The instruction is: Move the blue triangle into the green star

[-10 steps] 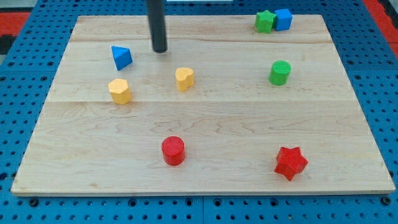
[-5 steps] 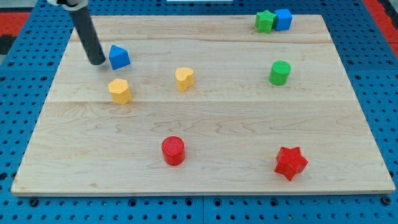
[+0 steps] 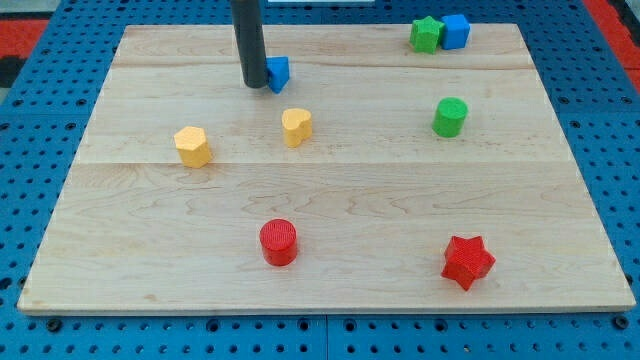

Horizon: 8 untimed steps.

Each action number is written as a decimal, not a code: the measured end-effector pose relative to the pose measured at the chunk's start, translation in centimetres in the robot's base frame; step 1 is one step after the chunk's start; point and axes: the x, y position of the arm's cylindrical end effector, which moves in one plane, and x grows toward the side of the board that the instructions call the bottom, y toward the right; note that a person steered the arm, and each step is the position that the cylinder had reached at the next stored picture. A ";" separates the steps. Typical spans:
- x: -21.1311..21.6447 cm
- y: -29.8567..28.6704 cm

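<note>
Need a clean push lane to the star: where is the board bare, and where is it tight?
Bare: the top strip between blue triangle and green star, above yellow heart and green cylinder. Tight: blue cube touches the star. My tip sits against the triangle's left.

On the wooden board (image 3: 330, 200) we see a blue cube (image 3: 456, 30) at the view's top right and a green cylinder (image 3: 450, 116) below it. Two yellow blocks sit left of centre: a hexagonal one (image 3: 191, 146) and a heart-shaped one (image 3: 296, 126). Near the view's bottom we find a red cylinder (image 3: 278, 242) and a red star (image 3: 467, 262), well apart.
</note>
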 end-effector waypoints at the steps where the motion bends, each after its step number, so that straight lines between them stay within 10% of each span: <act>1: -3.1 0.4; 5: 1.1 5.6; 8: -4.5 9.5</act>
